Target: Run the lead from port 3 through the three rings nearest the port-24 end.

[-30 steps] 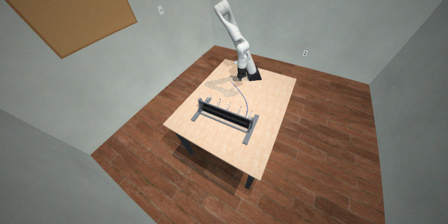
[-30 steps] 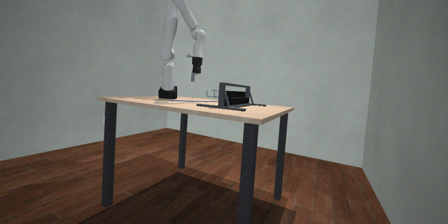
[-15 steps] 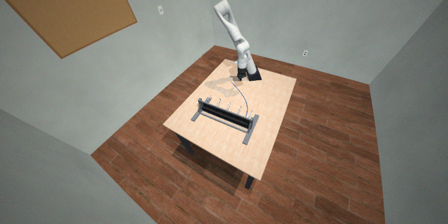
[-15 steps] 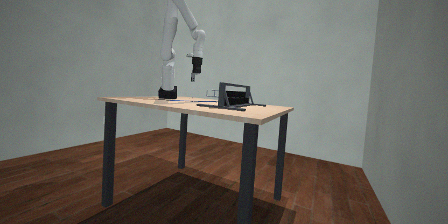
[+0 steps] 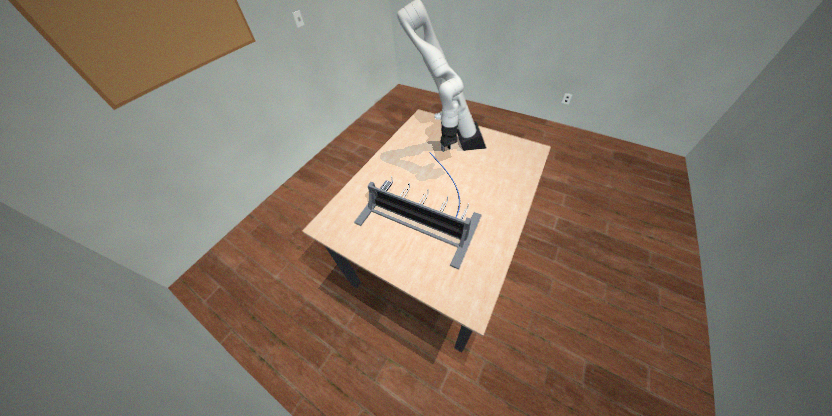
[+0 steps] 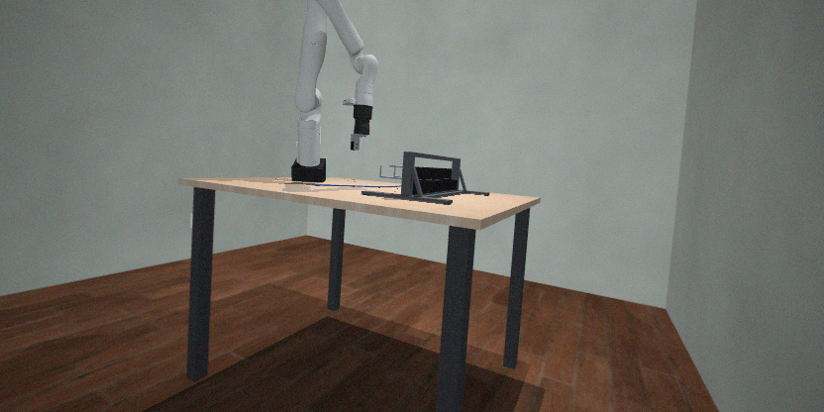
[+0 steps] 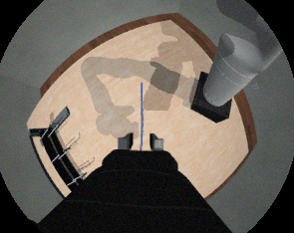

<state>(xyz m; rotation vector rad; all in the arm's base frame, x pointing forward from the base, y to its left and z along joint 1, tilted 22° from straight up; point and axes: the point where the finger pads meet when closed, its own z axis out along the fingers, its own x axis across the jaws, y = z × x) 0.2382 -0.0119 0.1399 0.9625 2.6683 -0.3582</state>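
The dark grey rack (image 5: 417, 215) stands mid-table with a row of open wire rings (image 5: 407, 187) along its top on the side facing the arm. The thin blue lead (image 5: 448, 177) leaves the rack's right end in the top view and curves over the table top to a free end near the arm's base. It passes through no ring that I can see. My gripper (image 5: 445, 147) hangs well above that free end, open and empty. It also shows in the exterior view (image 6: 355, 147). In the wrist view the lead (image 7: 142, 108) runs straight away, far below the parted fingers.
The arm's black base (image 5: 472, 140) sits at the table's far edge, close to the lead's free end. The rack (image 6: 432, 177) rests on long flat feet, some way in from the near table edge. In the wrist view the rack (image 7: 61, 150) is at the left.
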